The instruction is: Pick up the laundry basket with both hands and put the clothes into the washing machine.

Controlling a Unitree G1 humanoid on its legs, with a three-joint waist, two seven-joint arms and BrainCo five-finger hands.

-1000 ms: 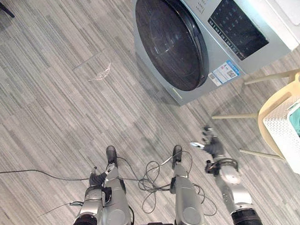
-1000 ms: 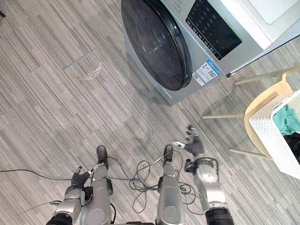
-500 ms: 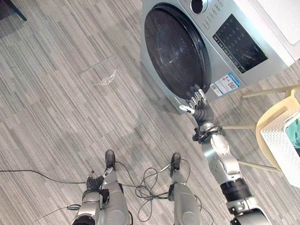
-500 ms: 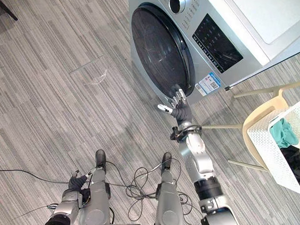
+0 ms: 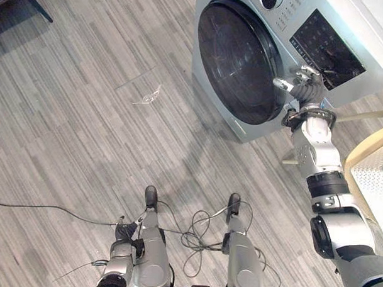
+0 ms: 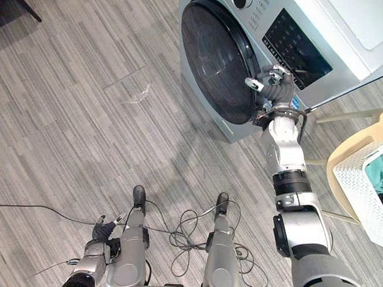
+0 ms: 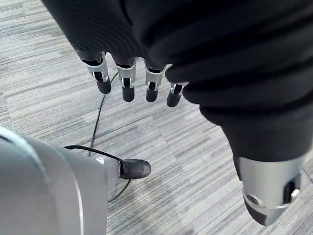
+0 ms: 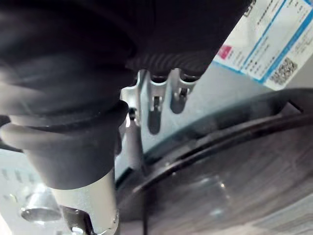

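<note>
Right hand [image 6: 273, 83] has risen to the rim of the washing machine door [image 6: 213, 56], fingers loosely open.
Left hand [image 5: 123, 232] hangs open, low down; the laundry basket [image 6: 357, 187], holding clothes [image 6: 382, 174], sits on a chair [image 6: 342, 155] at far right.

The right robot hand [image 8: 98, 73] reaches close to the front of the washing machine [image 8: 220, 93], its dark ribbed cover nearest the camera. Its silver fingers [image 8: 159, 100] are stretched out straight, pointing at the grey front panel just beside the door [image 8: 230, 142]. Whether they touch the panel cannot be told. The thumb [image 8: 85, 205] stands apart from them, alongside the door's dark rim. The door's round dark glass [image 8: 234, 196] shows faint reflections. A white label [image 8: 266, 46] with blue and pink print sits on the panel near the door.
</note>
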